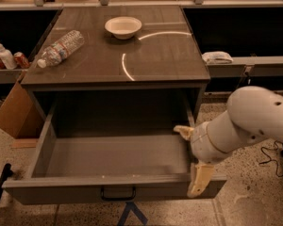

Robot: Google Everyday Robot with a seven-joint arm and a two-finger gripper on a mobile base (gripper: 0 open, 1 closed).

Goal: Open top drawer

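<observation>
While poised at drawer (61, 193) front-right corner, below bench (165, 62) front edge: gripper (192, 155) jaws spread wide, one finger inside, one outside front panel. Drawer pulled far out.

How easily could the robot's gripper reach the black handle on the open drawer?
Probably yes. The gripper sits open at the top drawer's right front corner, with nothing on the front between it and the handle.

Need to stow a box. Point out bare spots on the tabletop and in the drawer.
The top drawer floor is bare from its left wall to the gripper, open at the right front corner. The tabletop is free right of the bottle and in front of the bowl; its left edge is crowded.
</observation>
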